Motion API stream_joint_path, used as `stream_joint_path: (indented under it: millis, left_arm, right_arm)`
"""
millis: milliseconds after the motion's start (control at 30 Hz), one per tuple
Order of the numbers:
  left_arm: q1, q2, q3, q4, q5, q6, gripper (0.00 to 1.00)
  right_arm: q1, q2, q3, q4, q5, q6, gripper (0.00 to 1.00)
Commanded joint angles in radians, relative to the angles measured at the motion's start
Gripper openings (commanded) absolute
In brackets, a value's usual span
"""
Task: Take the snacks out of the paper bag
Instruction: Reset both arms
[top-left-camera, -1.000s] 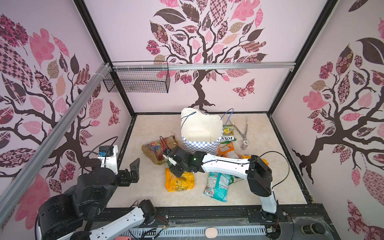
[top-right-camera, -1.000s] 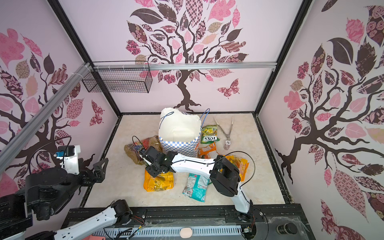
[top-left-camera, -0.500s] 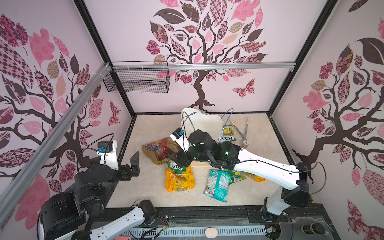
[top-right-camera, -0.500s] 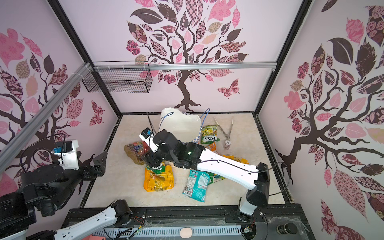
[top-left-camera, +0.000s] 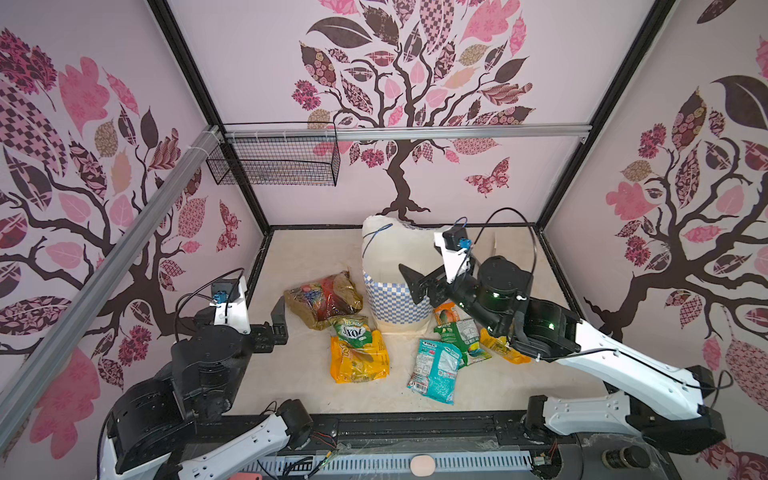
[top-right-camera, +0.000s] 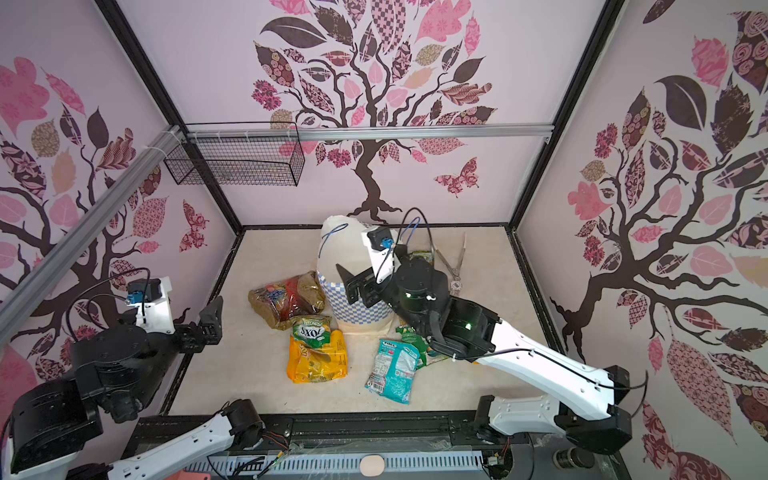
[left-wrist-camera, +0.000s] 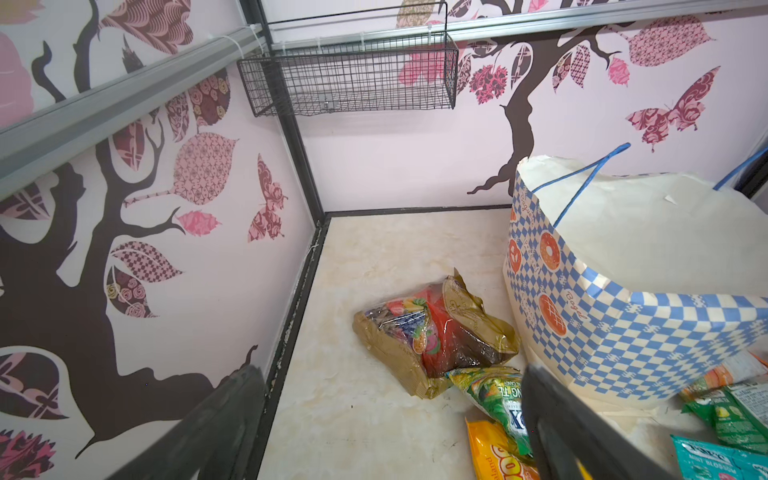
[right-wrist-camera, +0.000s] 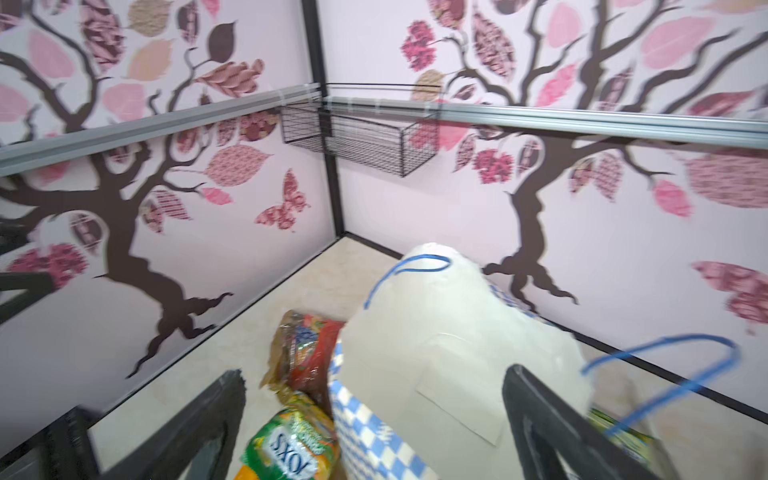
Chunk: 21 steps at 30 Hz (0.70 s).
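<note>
The left gripper (left-wrist-camera: 390, 370) hung near the left wall above the pale desk (top-left-camera: 291, 386), its fingers (left-wrist-camera: 232, 415) spread fully and holding nothing, as in the earlier views. To its right, the crumpled dark brown-red plastic packet (top-left-camera: 322, 299) lay just beside the bag, unmoved. The change was one place further right. The green crinkly packet printed "FOX'S" (top-left-camera: 351, 330), which the right arm had been setting down a second before, now rested loose across the top edge of the flat yellow-orange packet (top-left-camera: 359, 361). The tall white paper bag with the blue-checkered band (top-left-camera: 386, 299) stood upright at mid-desk. Its cream inside showed no packet where visible, though the arm hid part of it. The right gripper (top-left-camera: 410, 286) had lifted clear and swung back to the bag's front rim, its fingers (right-wrist-camera: 208, 424) wide apart and empty. Further right, a teal packet (top-left-camera: 434, 370), a green packet (top-left-camera: 459, 334) and an orange packet (top-left-camera: 446, 309) lay near the bag's base, with thin metal tongs (top-right-camera: 455, 266) towards the back. Judgement: one more snack was out, and the arm was passing high by the bag, pointing nearly level.
</note>
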Motion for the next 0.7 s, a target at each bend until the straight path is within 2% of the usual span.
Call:
stream_joint_path:
  millis: [0, 67, 267, 333, 400, 467, 500, 567, 633, 667]
  left_arm:
    - [-0.003, -0.02, -0.064, 0.163, -0.058, 0.08, 0.98]
    - [-0.004, -0.025, -0.106, 0.242, -0.081, 0.126, 0.98]
    - [-0.001, -0.071, -0.286, 0.55, -0.138, 0.267, 0.98]
    - [0.011, -0.089, -0.371, 0.681, -0.149, 0.327, 0.98]
    - [0.058, -0.097, -0.451, 0.793, -0.113, 0.359, 0.98]
    - [0.171, -0.085, -0.499, 0.813, -0.018, 0.313, 0.98]
    - [0.26, -0.061, -0.513, 0.804, 0.061, 0.272, 0.98]
    - [0.461, 0.009, -0.52, 0.756, 0.266, 0.169, 0.98]
    - [0.718, 0.096, -0.525, 0.737, 0.536, 0.052, 0.98]
    - [0.784, 0.127, -0.536, 0.758, 0.597, 0.01, 0.98]
  right_arm:
    - [-0.1, -0.088, -0.06, 0.077, 0.159, -0.027, 1.0]
    - [-0.244, -0.122, -0.098, 0.04, 0.106, 0.047, 1.0]
    - [-0.816, -0.175, -0.304, 0.036, -0.211, 0.345, 1.0]
    - [-0.948, -0.164, -0.398, 0.083, -0.262, 0.429, 1.0]
    - [-0.987, -0.148, -0.477, 0.145, -0.234, 0.438, 1.0]
    - [-0.986, -0.118, -0.543, 0.196, -0.19, 0.411, 1.0]
    - [-0.986, -0.099, -0.572, 0.22, -0.181, 0.388, 1.0]
    - [-0.986, -0.068, -0.634, 0.277, -0.154, 0.347, 1.0]
    - [-0.988, -0.038, -0.696, 0.344, -0.114, 0.311, 1.0]
    - [-0.99, -0.024, -0.72, 0.373, -0.102, 0.297, 1.0]
